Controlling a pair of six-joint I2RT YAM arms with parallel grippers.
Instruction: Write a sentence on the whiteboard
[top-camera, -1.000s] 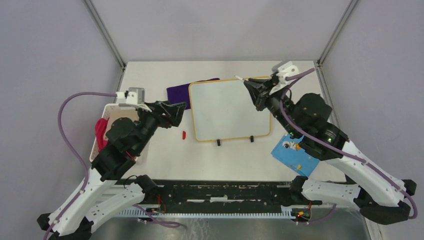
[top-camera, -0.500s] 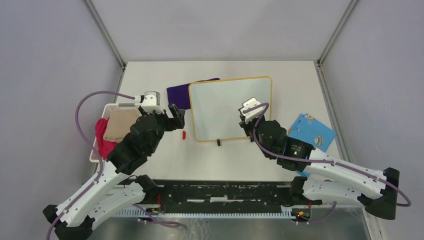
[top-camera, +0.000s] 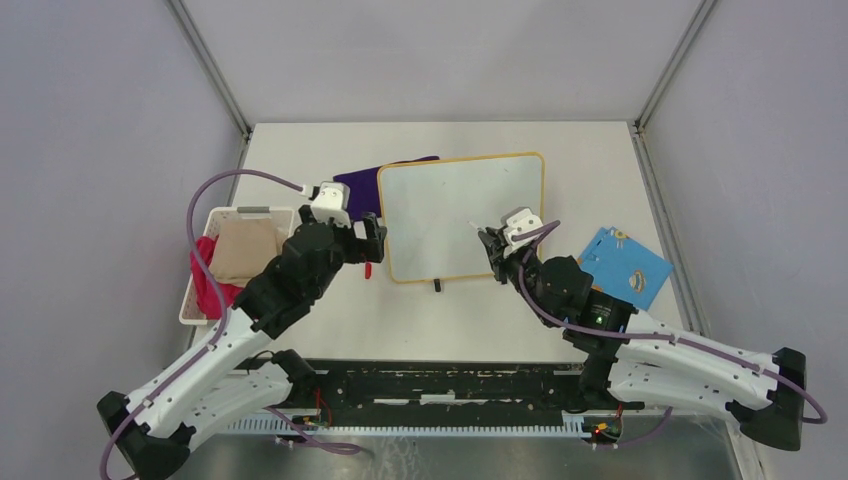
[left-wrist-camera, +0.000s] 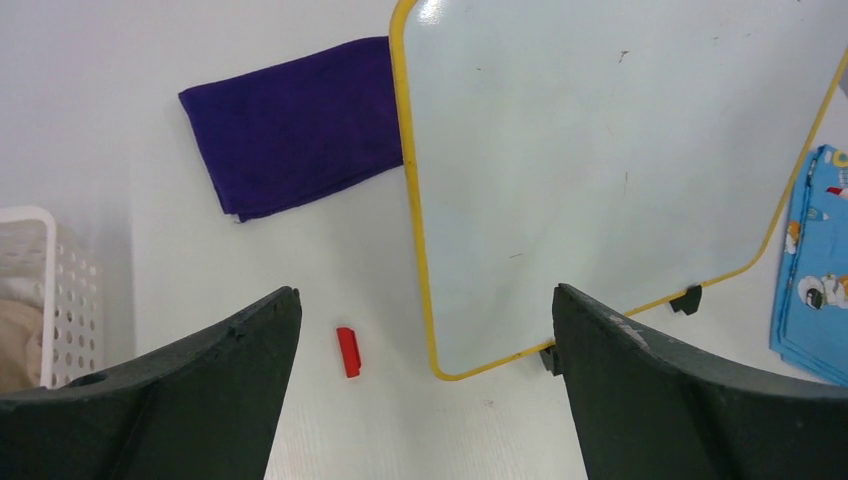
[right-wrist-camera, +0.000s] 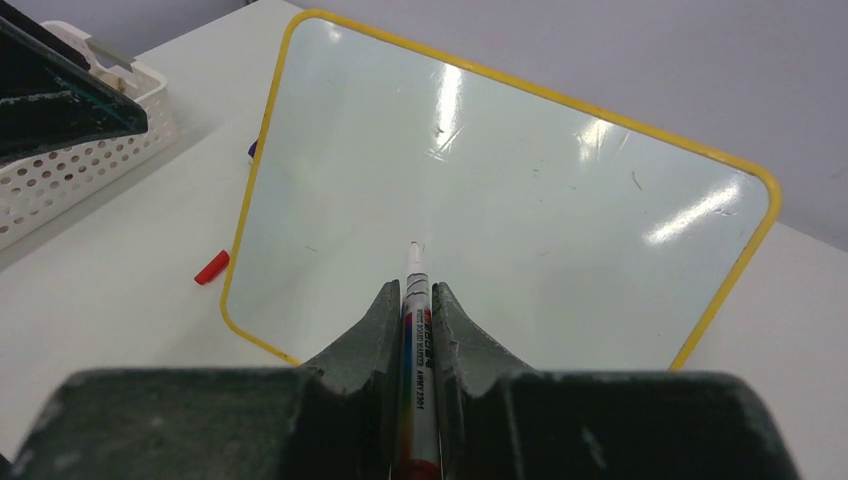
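Below right end effector (right-wrist-camera: 410, 292), whiteboard (right-wrist-camera: 520, 190)

Bright, even light — glare streaks on the whiteboard (right-wrist-camera: 490, 200), soft shadows

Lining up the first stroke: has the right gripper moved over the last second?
Yes. The right gripper, holding the marker, came from the far right corner of the whiteboard toward its near edge.
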